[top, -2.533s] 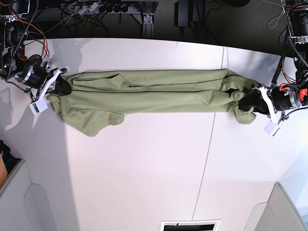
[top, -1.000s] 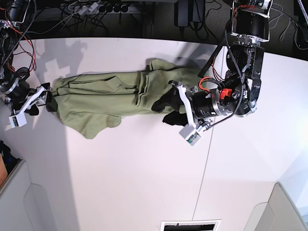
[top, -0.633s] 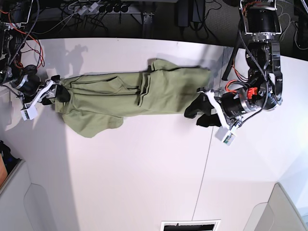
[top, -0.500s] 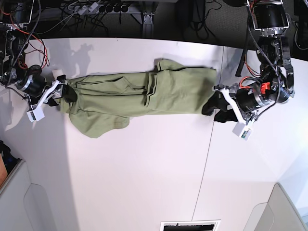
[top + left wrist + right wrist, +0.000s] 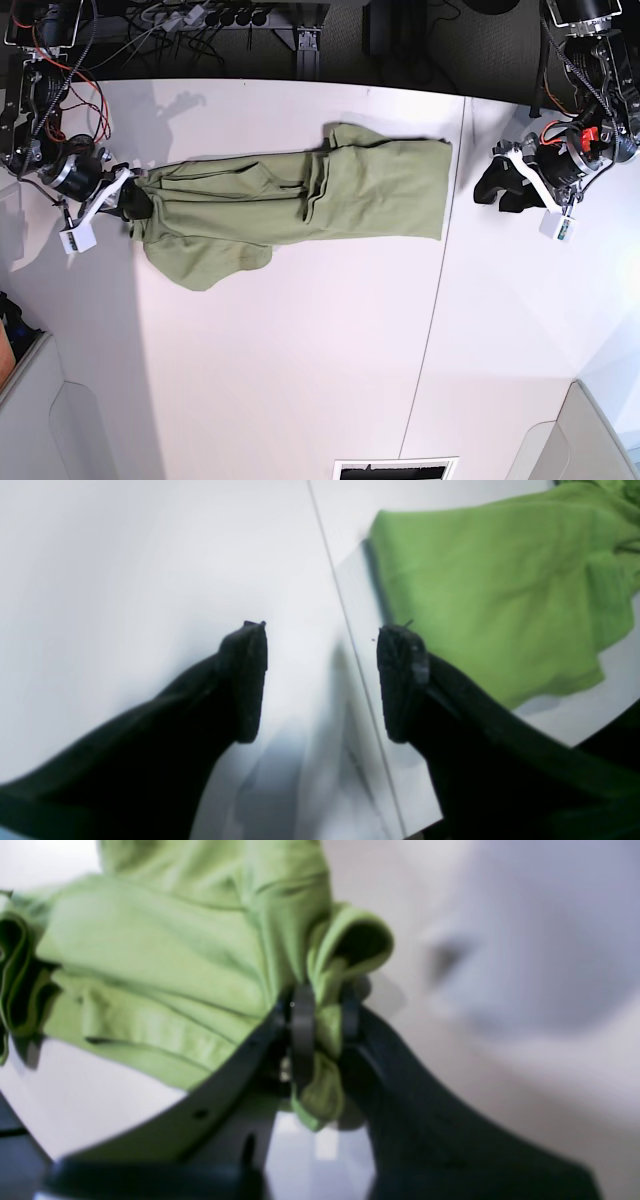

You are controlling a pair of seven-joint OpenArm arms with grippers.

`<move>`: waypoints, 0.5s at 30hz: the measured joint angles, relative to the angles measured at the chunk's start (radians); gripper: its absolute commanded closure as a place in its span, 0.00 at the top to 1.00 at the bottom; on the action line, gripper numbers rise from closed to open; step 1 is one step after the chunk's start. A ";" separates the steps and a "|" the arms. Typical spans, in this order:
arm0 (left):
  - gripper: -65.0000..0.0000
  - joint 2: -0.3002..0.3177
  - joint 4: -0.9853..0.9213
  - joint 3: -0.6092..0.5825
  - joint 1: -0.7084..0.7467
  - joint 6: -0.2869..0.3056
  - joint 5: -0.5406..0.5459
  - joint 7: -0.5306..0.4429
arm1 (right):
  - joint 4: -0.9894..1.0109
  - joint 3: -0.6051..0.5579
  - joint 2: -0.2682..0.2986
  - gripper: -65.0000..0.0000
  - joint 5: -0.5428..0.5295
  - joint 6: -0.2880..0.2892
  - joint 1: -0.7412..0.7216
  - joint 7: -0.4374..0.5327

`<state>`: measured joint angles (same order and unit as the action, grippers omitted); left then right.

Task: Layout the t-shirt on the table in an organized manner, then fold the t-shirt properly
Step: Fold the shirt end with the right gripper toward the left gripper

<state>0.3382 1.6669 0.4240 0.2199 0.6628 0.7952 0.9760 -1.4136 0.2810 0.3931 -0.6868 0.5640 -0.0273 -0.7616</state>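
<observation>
The olive-green t-shirt (image 5: 300, 195) lies lengthwise across the white table (image 5: 300, 380), with its right part doubled over and ending just left of the dark seam (image 5: 432, 290). My right gripper (image 5: 137, 200) is shut on the shirt's left end; the right wrist view shows the gripper (image 5: 320, 1022) pinching bunched fabric (image 5: 175, 965). My left gripper (image 5: 489, 194) is open and empty, right of the seam and clear of the shirt. In the left wrist view the gripper (image 5: 322, 640) straddles the seam, with the shirt's edge (image 5: 475, 595) beyond the right finger.
Cables and power strips (image 5: 200, 20) run behind the table's back edge. Grey panels stand at the bottom left (image 5: 50, 420) and bottom right (image 5: 590, 430) corners. A dark vent (image 5: 395, 468) sits at the front edge.
My left gripper carried the shirt's right end leftward over the body, let it go, and drew back to the right past the seam. My right gripper let go of the left end, shifted slightly right and closed on it again.
</observation>
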 measured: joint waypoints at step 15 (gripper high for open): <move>0.57 -0.097 -0.097 -0.332 -0.004 0.011 -0.029 -0.164 | -0.309 -0.001 -0.022 0.00 -0.117 0.000 0.000 -0.080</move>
<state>0.2413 1.5700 0.0917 0.2157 0.6743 0.7666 0.8120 -1.7226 0.2798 0.3710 -0.8040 0.5644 -0.0269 -0.8421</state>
